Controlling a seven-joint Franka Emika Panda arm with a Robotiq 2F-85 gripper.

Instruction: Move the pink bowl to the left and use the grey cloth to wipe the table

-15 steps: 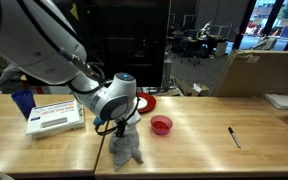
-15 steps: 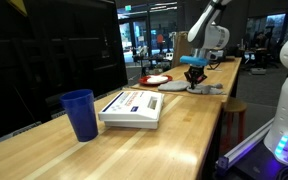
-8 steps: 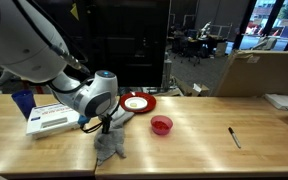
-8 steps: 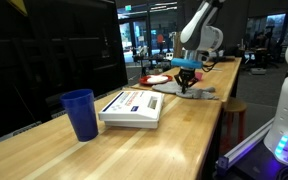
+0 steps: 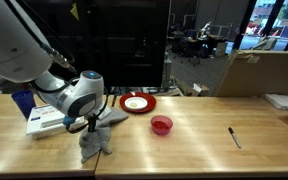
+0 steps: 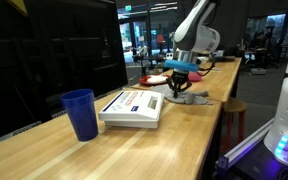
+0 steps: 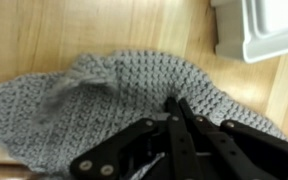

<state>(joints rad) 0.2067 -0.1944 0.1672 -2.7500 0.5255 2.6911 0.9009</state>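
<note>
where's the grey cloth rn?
In an exterior view the grey cloth lies on the table, left of centre in the picture, pinched by the gripper, beside the white box and apart from the pink bowl.

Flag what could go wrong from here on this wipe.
1. The white box lies close beside the grey cloth; a stroke that way could shove it toward the blue cup.
2. The hand is shut on one small pinch of cloth; the loose rest may bunch or slip free.

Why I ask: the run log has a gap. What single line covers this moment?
fingers: shut on grey cloth | cloth: on table beside white box | pink bowl: apart from cloth
</note>
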